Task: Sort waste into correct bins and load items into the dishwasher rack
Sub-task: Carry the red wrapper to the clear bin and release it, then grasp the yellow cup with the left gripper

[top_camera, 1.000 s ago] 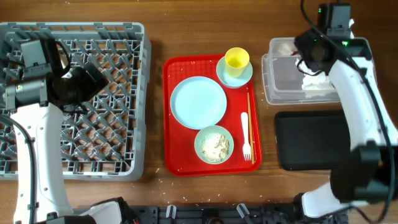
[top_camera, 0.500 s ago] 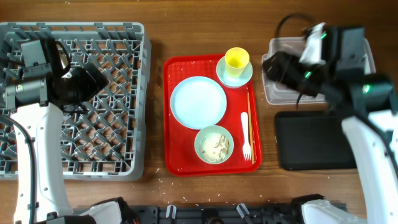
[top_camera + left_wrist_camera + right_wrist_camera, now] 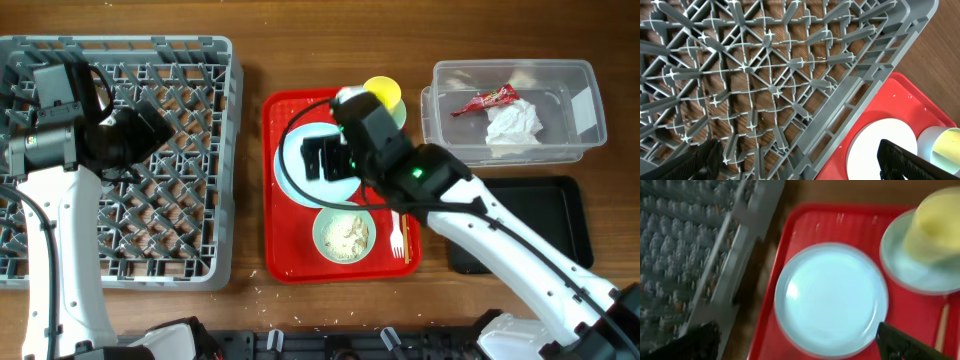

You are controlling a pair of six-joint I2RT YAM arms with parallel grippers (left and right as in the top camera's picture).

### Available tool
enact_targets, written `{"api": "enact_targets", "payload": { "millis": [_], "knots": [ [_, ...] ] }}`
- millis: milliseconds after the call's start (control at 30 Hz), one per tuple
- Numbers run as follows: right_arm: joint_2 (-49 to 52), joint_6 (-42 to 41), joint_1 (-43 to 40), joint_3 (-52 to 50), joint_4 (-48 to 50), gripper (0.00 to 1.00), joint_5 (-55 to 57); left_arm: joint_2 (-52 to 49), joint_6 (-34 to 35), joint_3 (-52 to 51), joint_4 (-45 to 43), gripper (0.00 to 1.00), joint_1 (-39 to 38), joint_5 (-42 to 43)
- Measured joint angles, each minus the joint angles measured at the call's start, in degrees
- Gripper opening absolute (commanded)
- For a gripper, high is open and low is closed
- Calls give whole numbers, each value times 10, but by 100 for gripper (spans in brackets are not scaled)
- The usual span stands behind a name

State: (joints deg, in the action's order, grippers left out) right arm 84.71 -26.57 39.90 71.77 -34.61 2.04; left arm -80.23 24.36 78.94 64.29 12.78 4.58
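Observation:
My right gripper (image 3: 325, 160) is open and empty, hovering over the mint-blue plate (image 3: 295, 170) on the red serving tray (image 3: 275, 250); in the right wrist view the plate (image 3: 832, 300) lies between its fingers (image 3: 802, 345). The yellow cup (image 3: 385, 90) stands on the saucer (image 3: 402, 117). The bowl (image 3: 343, 233) holds rice scraps. The white fork (image 3: 397, 238) and chopsticks (image 3: 406, 247) lie at the tray's right side. The clear tub (image 3: 590, 110) holds the red wrapper (image 3: 485, 98) and the napkin (image 3: 515, 122). My left gripper (image 3: 155, 128) is open and empty over the grey rack (image 3: 120, 50).
The black tray (image 3: 540, 215) lies below the clear tub, partly hidden by my right arm. The left wrist view shows the rack's right edge (image 3: 865, 95), the red tray's corner (image 3: 900, 95), the plate (image 3: 882, 150) and the cup (image 3: 945, 145). Crumbs dot the wood near the front edge.
My right arm has swung left from the clear tub to above the plate on the red tray. The wrapper and napkin now show in the tub. The left arm has not moved.

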Motion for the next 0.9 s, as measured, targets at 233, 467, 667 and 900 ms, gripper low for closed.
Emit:
{"api": "enact_targets", "payload": {
  "millis": [233,467,667,900],
  "knots": [
    [18,80,-151,77,-94,100,-108,0,0,0,0,100,0,0],
    [-9,30,-320,78,-119,100,-81,0,0,0,0,100,0,0],
    [-27,17,-476,82,-194,100,-15,0,0,0,0,100,0,0],
    [-26,17,-492,82,-193,100,-9,0,-1,0,-23,100,-9,229]
  ]
}}
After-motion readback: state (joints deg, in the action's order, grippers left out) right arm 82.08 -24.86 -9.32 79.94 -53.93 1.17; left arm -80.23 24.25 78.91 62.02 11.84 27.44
